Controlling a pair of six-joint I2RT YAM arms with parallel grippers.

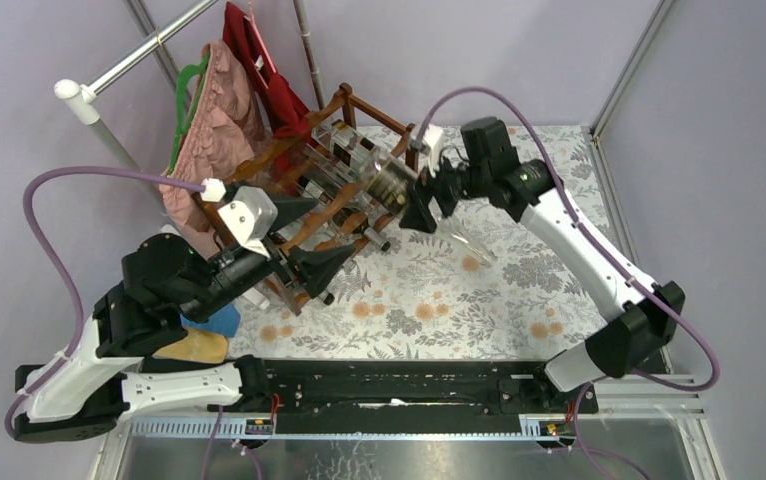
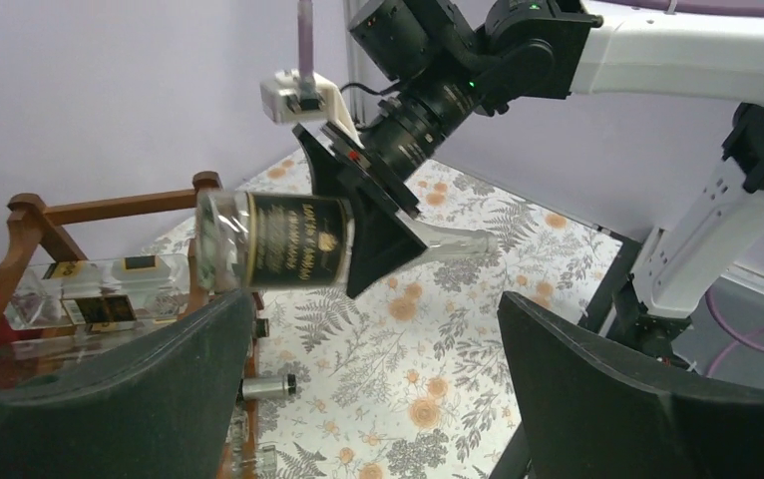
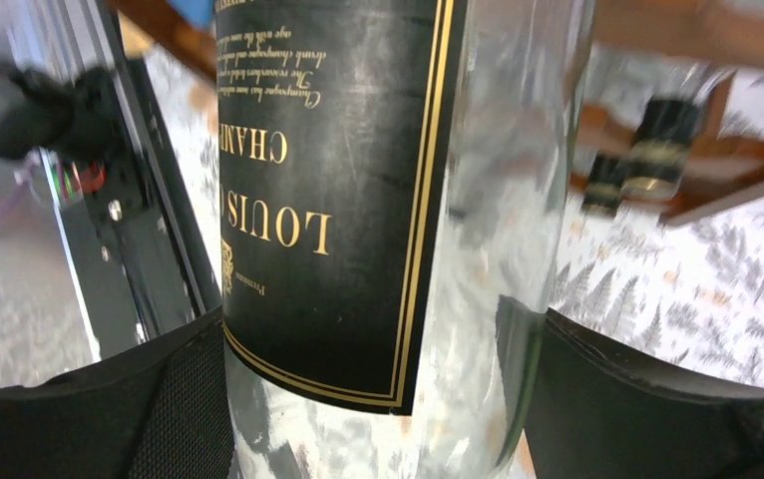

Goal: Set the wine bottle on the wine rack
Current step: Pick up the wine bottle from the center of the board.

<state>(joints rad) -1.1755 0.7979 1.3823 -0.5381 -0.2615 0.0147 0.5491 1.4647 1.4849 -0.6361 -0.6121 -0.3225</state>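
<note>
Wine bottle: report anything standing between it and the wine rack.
Nothing visible does. The wine bottle, held in the right gripper, hangs with its base close to a corner post of the wine rack. Stored bottles already fill some cradles.

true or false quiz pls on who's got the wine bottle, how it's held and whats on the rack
1. The right gripper is shut on the wine bottle. True.
2. The left gripper holds a second bottle. False: it is open and empty.
3. The wine bottle is held upright. False: it is in the air, roughly on its side, its base toward the wine rack.
4. The wine rack already carries other bottles. True.
</note>
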